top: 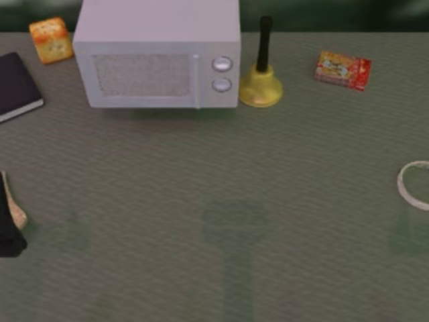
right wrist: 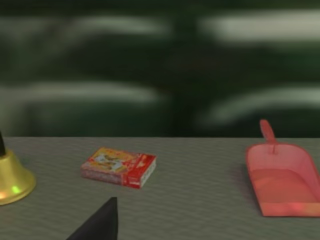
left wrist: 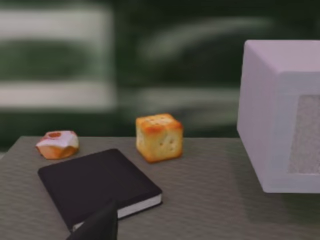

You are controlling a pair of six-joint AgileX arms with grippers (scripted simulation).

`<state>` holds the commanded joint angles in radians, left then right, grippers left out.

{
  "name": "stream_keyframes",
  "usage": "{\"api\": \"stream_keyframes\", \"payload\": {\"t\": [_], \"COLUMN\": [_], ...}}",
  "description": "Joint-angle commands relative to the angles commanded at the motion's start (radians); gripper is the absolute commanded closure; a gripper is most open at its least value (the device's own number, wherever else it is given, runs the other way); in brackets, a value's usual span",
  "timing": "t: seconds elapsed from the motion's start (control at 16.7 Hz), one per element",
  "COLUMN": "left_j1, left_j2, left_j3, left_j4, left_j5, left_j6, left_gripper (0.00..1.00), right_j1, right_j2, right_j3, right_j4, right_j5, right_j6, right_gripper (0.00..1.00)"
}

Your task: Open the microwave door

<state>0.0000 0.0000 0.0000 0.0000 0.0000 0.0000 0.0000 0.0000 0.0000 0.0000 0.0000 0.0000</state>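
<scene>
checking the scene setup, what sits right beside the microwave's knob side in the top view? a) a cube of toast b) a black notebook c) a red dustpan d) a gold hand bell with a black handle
d: the gold hand bell with its black handle stands just off the microwave on the side with the two round knobs, at the top view's right of it.

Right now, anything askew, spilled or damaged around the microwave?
Nothing stands out. The microwave sits square, its door shut flush. The bell stands upright beside it; book, bread cube and red box lie intact.
</scene>
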Motion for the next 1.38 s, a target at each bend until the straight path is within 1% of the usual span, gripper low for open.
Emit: {"api": "stream_keyframes", "payload": {"t": [0.24, 0.48, 0.72, 1.2, 1.38], "left_j1": [-0.012, -0.073, -0.168, -0.39, -0.466], "left_j2": [0.029, 0.208, 0.536, 1.418, 1.686], "left_j3": [0.03, 0.214, 0.549, 1.367, 1.628], "left_j4": [-0.018, -0.123, -0.299, -0.745, -0.888], "left_j5": [-0.004, -0.033, -0.082, -0.196, -0.232], "left_j6": [-0.011, -0.068, -0.156, -0.345, -0.412], "left_gripper": [0.0, 0.0, 0.0, 0.0, 0.0], "right_j1": [0.0, 0.0, 0.0, 0.0, 0.0], "right_j2": [0.0, 0.0, 0.0, 0.0, 0.0], "right_j3": [0.0, 0.0, 0.0, 0.0, 0.0], "right_j4": [0.0, 0.0, 0.0, 0.0, 0.0], "right_j5": [0.0, 0.0, 0.0, 0.0, 0.0], "right_j6": [0.0, 0.0, 0.0, 0.0, 0.0], "right_gripper": [0.0, 0.0, 0.0, 0.0, 0.0]}}
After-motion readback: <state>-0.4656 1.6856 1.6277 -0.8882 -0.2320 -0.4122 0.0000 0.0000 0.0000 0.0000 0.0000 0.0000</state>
